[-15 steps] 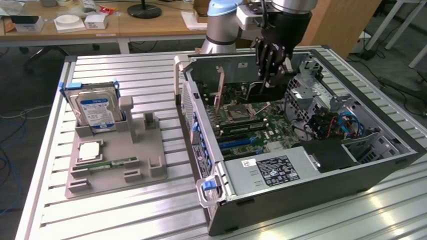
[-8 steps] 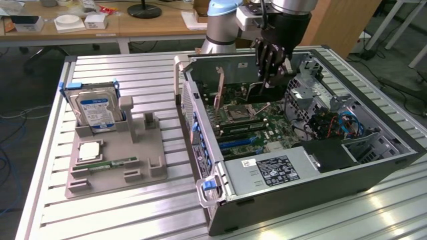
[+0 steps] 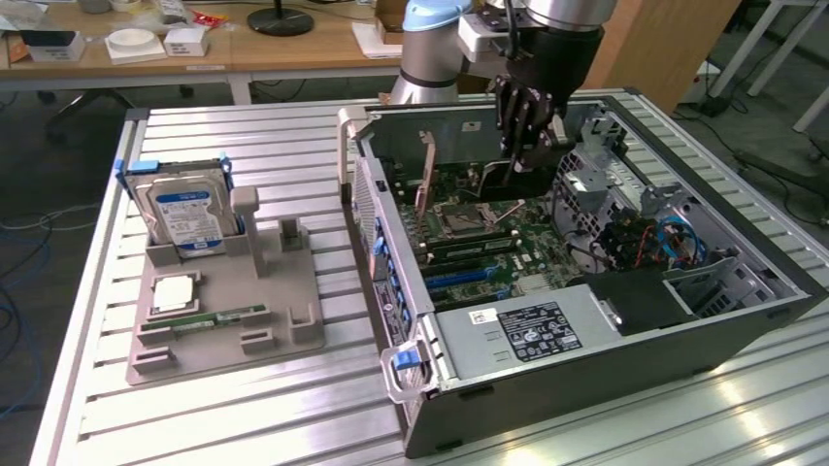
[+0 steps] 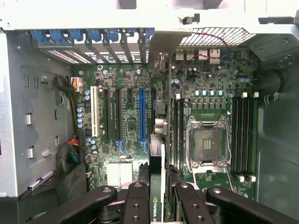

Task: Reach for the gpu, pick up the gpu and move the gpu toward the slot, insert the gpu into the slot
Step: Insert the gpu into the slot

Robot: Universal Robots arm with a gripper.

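My gripper (image 3: 525,146) is inside the open computer case (image 3: 778,262), shut on the gpu (image 3: 499,180), a thin black card held upright on edge. The card's tan end bracket (image 3: 425,170) stands near the case's rear wall. In the wrist view my gripper (image 4: 159,193) clamps the gpu (image 4: 156,205), seen edge-on between the two fingers (image 4: 138,203). The card runs in line with a black slot (image 4: 153,109) just beside the long blue slot (image 4: 142,114) of the green motherboard (image 4: 210,182). Whether its lower edge touches the slot is hidden.
The square silver processor socket (image 4: 208,142) and memory slots (image 4: 243,135) lie beside the card. A power supply (image 3: 545,330) and cables (image 3: 667,243) fill the case's near end. Outside, a grey fixture (image 3: 291,320) holds a blue-labelled hard drive (image 3: 190,209).
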